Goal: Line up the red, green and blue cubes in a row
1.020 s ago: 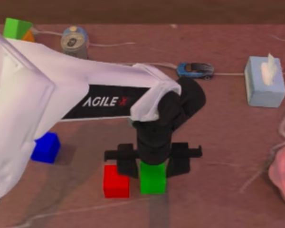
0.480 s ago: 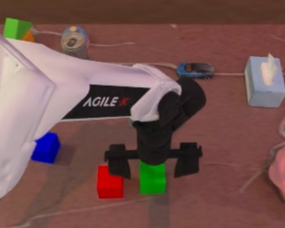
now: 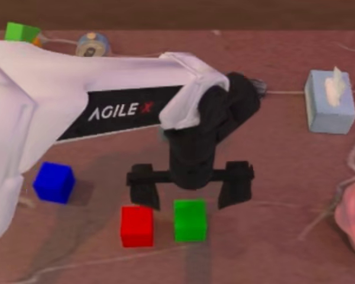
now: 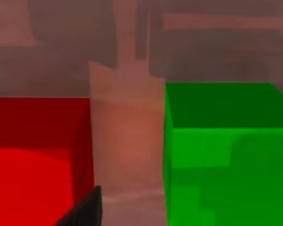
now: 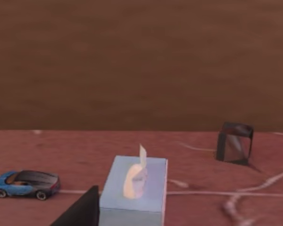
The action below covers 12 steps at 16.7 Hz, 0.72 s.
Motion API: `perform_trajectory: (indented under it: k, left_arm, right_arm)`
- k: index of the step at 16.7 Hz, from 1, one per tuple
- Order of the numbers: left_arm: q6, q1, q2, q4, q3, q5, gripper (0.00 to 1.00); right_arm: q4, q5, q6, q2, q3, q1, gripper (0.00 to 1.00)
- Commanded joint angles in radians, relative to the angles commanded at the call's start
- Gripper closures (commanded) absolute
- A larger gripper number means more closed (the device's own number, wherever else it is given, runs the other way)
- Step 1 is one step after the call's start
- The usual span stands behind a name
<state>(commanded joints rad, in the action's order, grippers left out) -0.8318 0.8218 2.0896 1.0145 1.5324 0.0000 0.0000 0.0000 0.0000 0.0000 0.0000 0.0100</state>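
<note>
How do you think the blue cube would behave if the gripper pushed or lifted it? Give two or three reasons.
The blue cube sits flat on the table, so a push would probably make it slide rather than roll. Being as wide as it is tall, it seems unlikely to tip. Its flat, parallel sides look stiff and should suit the open left gripper, though the plain faces might slip.

Red cube point(image 3: 136, 225), green cube point(image 3: 190, 220), blue cube point(image 3: 54, 182), all plain.

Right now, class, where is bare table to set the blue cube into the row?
Bare table lies left of the red cube, below the blue cube. The left gripper crowds the row behind the green cube.
</note>
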Motion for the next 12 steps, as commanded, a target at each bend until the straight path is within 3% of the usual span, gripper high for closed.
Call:
perform_trajectory:
  k: [3, 8, 12]
  left_arm:
    - [0.001, -0.007, -0.036, 0.083, 0.052, 0.0, 0.0]
    - [0.004, -0.004, -0.038, 0.088, 0.054, 0.0, 0.0]
    - [0.109, -0.089, -0.058, 0.073, 0.021, -0.001, 0.0]
  right_arm:
    - [0.0, 0.0, 0.0, 0.0, 0.0, 0.0, 0.0]
    - [0.0, 0.0, 0.0, 0.0, 0.0, 0.0, 0.0]
    - [0.0, 0.0, 0.0, 0.0, 0.0, 0.0, 0.0]
